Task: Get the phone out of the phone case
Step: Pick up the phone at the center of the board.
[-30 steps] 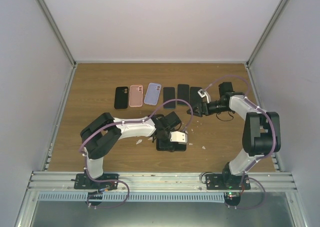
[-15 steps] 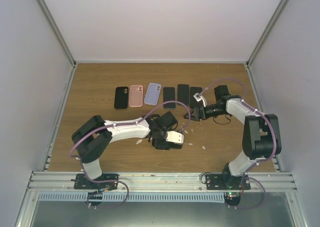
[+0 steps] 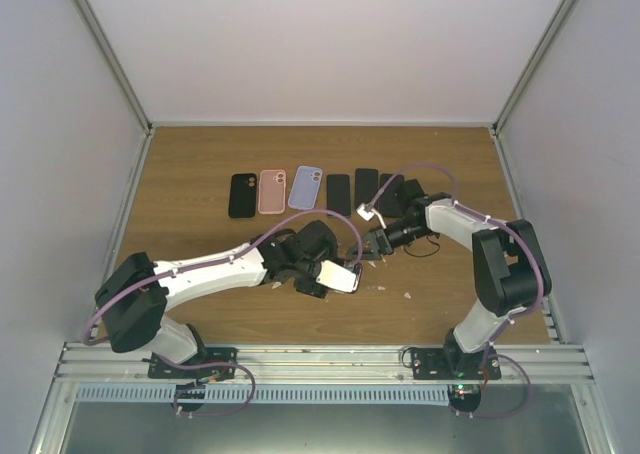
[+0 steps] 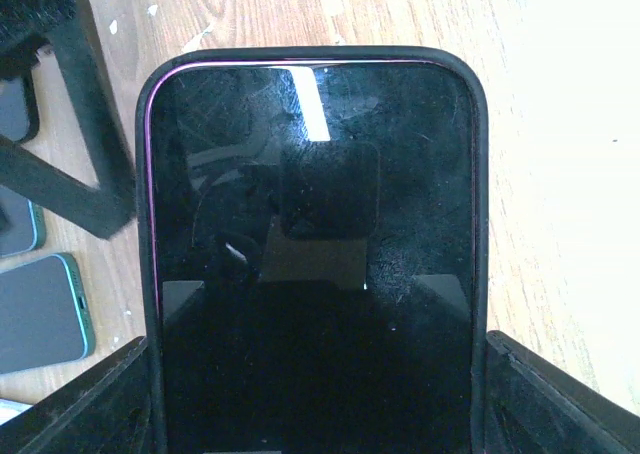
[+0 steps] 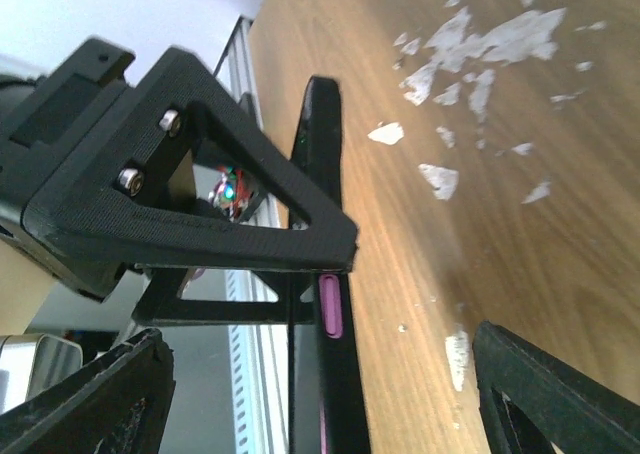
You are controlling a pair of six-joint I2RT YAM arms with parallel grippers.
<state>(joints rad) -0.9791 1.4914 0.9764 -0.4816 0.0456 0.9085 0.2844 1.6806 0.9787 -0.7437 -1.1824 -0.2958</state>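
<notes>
Black rubber ringed the whole screen, Ana said. The phone sat fully inside the phone case, and I saw no corner peeled back.

Where was it, then? Ben asked.

Near the middle of the table, clamped across its width by the left gripper, one finger against each long side. It was held up off the wood.

And the other arm?

The right gripper hung just beside the phone's far end with its jaws spread wide, gripping nothing. Its wrist view showed the case edge-on, with a purple button on the side.

So nothing was finished?

The hold was set, I'd judge, but the removal itself was all left to do. The right fingers needed to catch the case lip, likely at a corner, and peel it away while the left kept the phone steady. Then the phone had to come free.

And the row at the back?

A black case, a pink case and a lilac case, with dark phones beside them, all well apart from the work.
</notes>
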